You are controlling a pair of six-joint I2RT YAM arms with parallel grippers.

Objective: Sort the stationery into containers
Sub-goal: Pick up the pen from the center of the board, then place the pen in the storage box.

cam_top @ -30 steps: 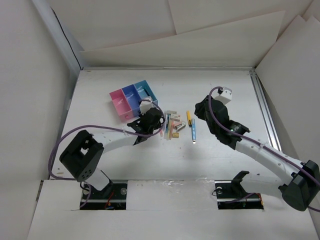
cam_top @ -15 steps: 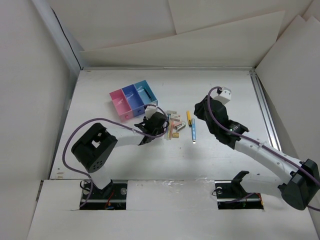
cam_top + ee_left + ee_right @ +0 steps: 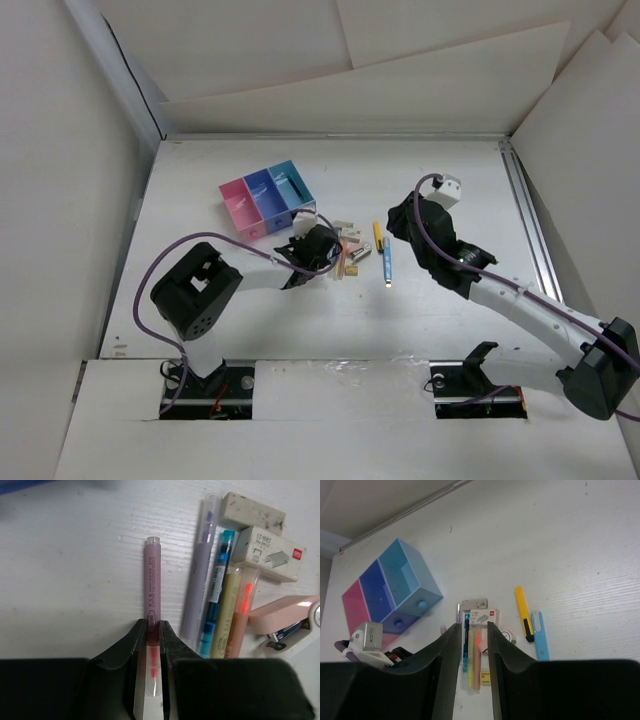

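The mauve highlighter [image 3: 152, 580] lies flat on the white table [image 3: 65, 580] just left of the other pens [image 3: 219, 595], its near end clamped in the left gripper [image 3: 152, 626], while the right gripper [image 3: 473, 626] hangs above with jaws apart, empty.

white boards around a white table

a white wood-grain table [image 3: 450, 190] is boxed in by overlapping white boards [image 3: 400, 80] at the back and a tall white panel [image 3: 60, 220] on the left. a metal rail [image 3: 528, 220] runs along its right edge. a white sheet [image 3: 330, 420] covers the near edge
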